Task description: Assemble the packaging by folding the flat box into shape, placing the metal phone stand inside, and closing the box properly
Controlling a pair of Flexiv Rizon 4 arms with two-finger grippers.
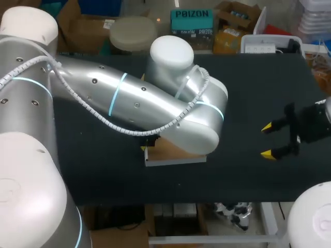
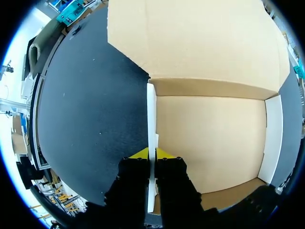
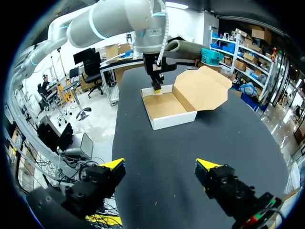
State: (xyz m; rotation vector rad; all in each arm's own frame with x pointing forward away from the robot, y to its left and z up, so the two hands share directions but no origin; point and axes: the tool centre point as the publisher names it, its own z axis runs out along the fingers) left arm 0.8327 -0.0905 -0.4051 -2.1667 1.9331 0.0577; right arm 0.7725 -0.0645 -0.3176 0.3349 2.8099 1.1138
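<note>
The cardboard box sits folded into a tray near the middle of the black counter, with its lid flap open. The left pincer is clamped on one side wall of the tray, a finger on each face. The right pincer hangs well apart from it over the counter, fingers spread wide and holding nothing.

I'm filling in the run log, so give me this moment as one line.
left fingers: shut on box side wall | right fingers: open, apart from box | lid: open | inside: nothing seen
</note>
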